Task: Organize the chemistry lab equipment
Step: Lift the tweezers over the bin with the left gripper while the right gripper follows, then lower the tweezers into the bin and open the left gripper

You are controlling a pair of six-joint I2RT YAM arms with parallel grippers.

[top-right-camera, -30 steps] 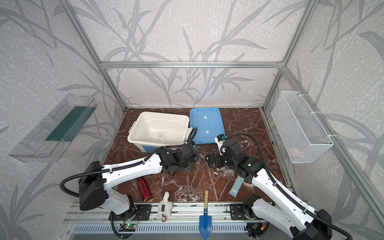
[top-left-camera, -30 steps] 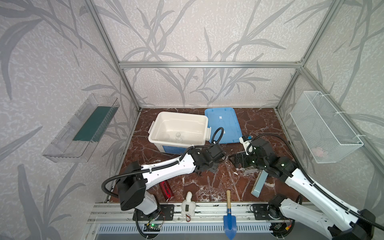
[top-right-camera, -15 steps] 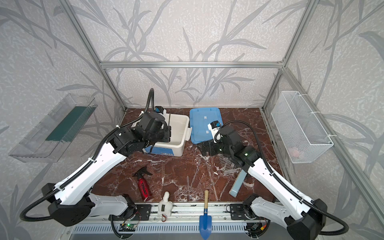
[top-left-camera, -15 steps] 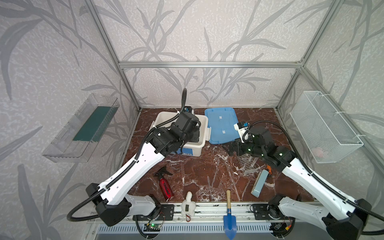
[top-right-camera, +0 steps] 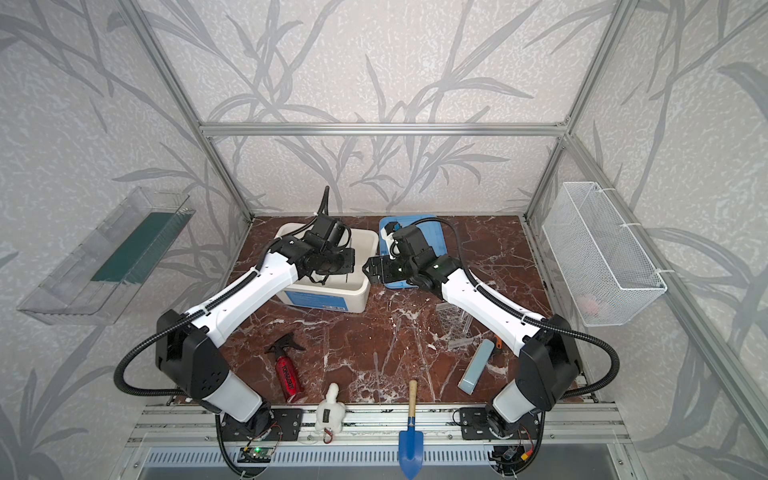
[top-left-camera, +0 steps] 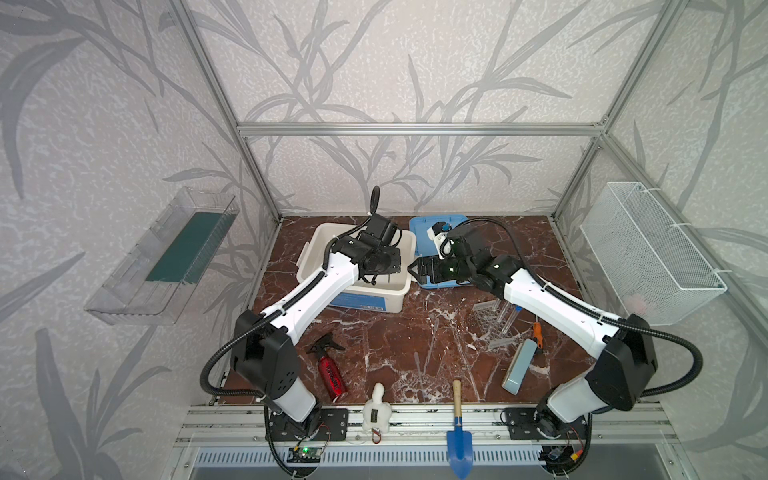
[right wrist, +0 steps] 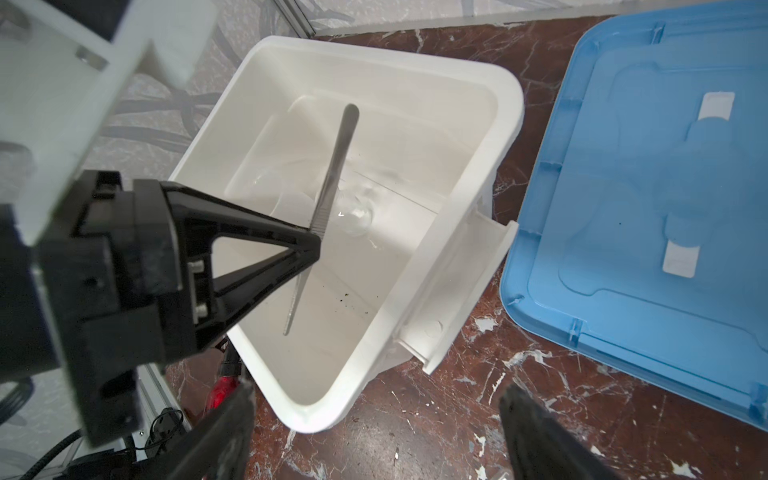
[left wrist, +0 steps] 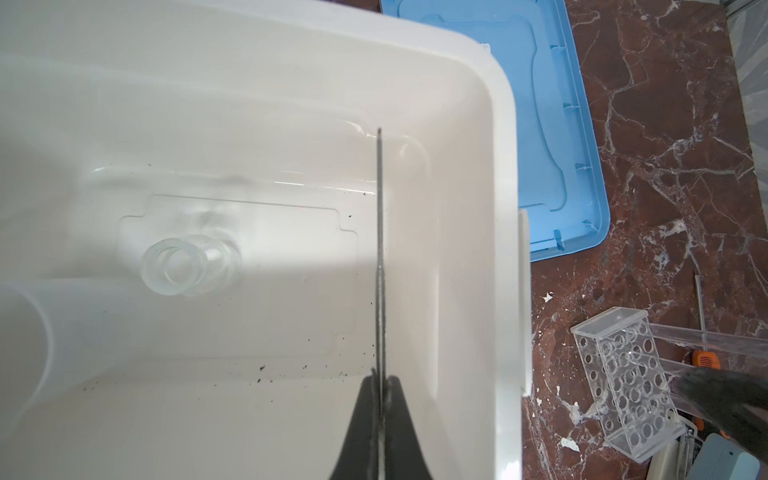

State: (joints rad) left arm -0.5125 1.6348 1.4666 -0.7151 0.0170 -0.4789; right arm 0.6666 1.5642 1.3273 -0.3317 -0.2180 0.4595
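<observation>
Thin rod (right wrist: 332, 178) is pinched in the left end effector (right wrist: 313, 243), jaws clenched on it partway along its length. The long axis runs crosswise to the fingers, so it sticks out both sides of the fingertips. The broad rounded end goes toward the left wrist camera side and the narrow end points away, down into the white bin (right wrist: 505, 124). The rod is straight and sits wholly inside the bin's outline; can't tell if the narrow tip touches the floor. Below the left end effector, on the bin floor, is the small clear glass bottle (left wrist: 189, 266), standing upright, mouth toward the wrist camera, apart from the rod. Right end effector (right wrist: 378, 390) is released, jaws wide, nothing between them. It hovers just outside a bin corner, aimed at the left fingertips, close but not touching in both top views. Blue lid (right wrist: 648, 174) lies flat on the bench (right wrist: 536, 62), just beside the right end effector and next to the bin. Clear perforated tube rack (top-left-camera: 485, 316) lies on the bench under the right arm, well behind its end effector, with the long clear tubes (top-left-camera: 508, 316) flat just beside it. Red canister (top-left-camera: 331, 376) and blue trowel (top-left-camera: 458, 440) sit at the front edge, well apart from both end effectors.
</observation>
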